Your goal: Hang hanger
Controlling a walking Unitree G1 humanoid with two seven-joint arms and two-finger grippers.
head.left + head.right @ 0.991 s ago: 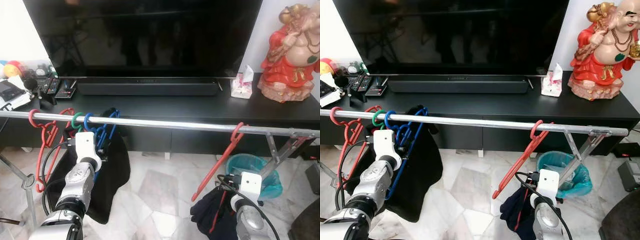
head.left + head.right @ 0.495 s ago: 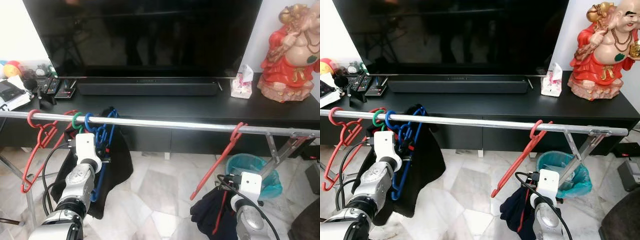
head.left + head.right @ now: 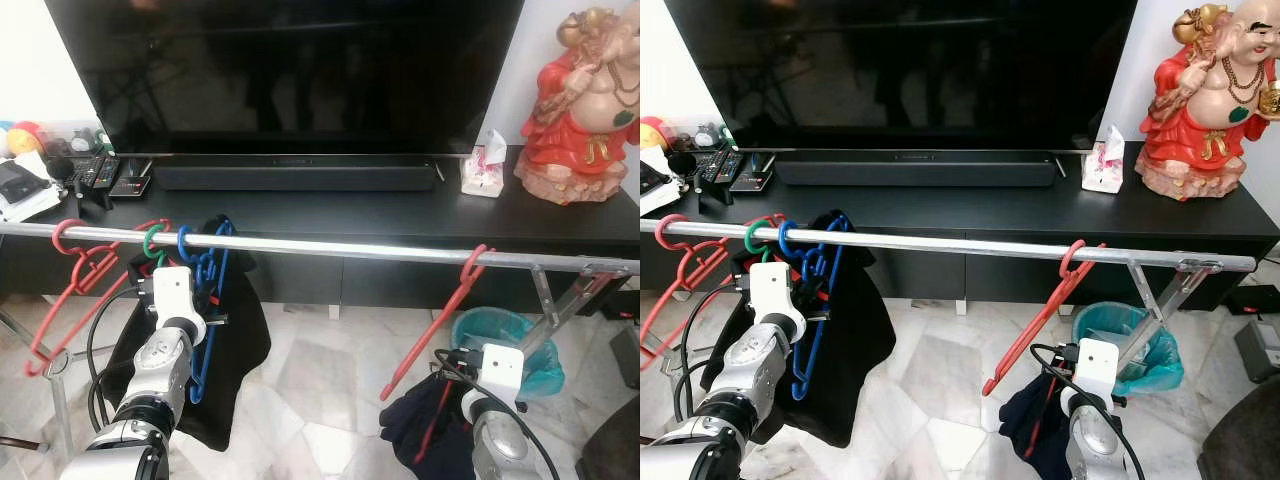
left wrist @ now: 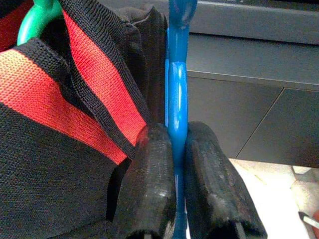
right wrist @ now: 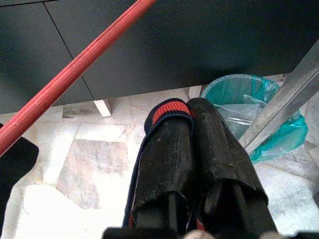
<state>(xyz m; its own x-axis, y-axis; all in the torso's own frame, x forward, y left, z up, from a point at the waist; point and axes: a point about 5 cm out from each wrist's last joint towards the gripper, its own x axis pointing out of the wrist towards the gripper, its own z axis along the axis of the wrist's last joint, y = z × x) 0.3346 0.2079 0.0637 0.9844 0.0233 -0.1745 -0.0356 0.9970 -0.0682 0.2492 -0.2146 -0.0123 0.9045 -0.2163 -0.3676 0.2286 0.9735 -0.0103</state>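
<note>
At the left of the head views, the blue hanger (image 3: 205, 300) hangs by its hook on the rail (image 3: 330, 247) — the left gripper (image 4: 177, 164) is clamped on its stem, probably to steady it. Lower right, the right gripper (image 5: 192, 149) pinches a dark garment (image 3: 425, 430).

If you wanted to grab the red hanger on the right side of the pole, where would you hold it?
Probably the long straight arm of the red hanger, about midway down. It slopes from its hook on the rail down toward the robot's left, with open air around it, so coming from the front and pinching across the thin bar looks easiest. The right end effector is nearest, but it is shut on a dark garment.
</note>
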